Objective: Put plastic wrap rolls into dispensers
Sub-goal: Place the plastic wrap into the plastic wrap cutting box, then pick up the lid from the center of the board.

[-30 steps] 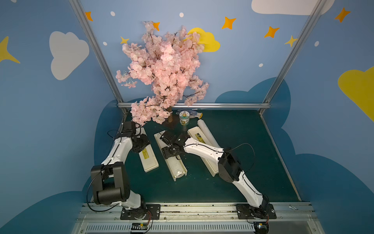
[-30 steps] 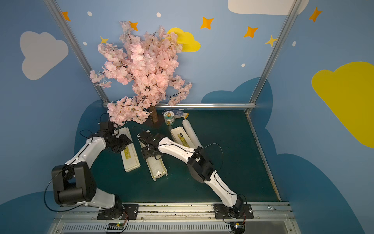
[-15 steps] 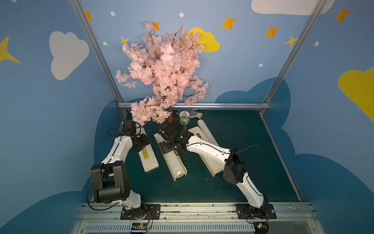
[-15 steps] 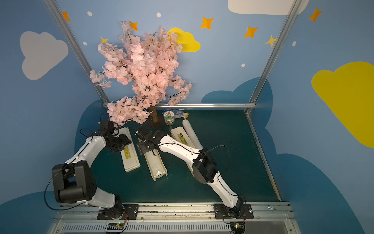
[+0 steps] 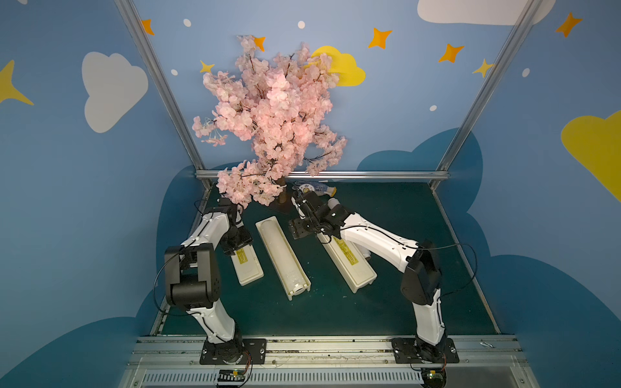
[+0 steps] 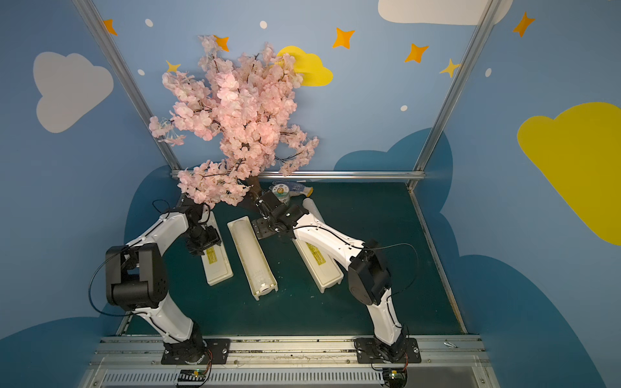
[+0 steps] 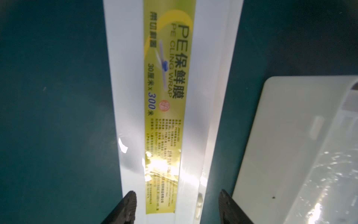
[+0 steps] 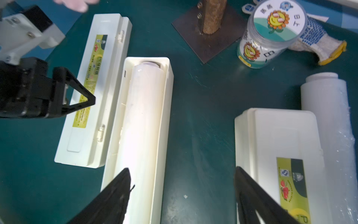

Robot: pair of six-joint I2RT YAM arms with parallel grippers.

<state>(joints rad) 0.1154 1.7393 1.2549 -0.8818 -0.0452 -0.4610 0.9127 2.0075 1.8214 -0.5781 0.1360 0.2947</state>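
One dispenser lies open: its yellow-labelled lid (image 5: 250,268) is folded flat to the left of its tray (image 8: 168,116), and a plastic wrap roll (image 5: 280,252) lies in the tray. My left gripper (image 7: 177,197) hovers open over the lid's label (image 7: 164,77), one finger on either side. My right gripper (image 8: 182,174) is open and empty above bare mat between that tray and the closed second dispenser (image 5: 353,268). The second plastic wrap roll (image 8: 329,116) lies along the closed dispenser's far side, mostly hidden by my right arm in both top views.
A pink blossom tree (image 5: 268,117) stands at the back on a dark base plate (image 8: 213,44), its branches overhanging my left arm. A round jar (image 8: 271,35) and a dotted glove (image 8: 317,44) sit by the back rail.
My right gripper has drawn back from the far end of the open tray toward the jar, leaving the roll in the tray. The left gripper's fingers have spread a little wider.
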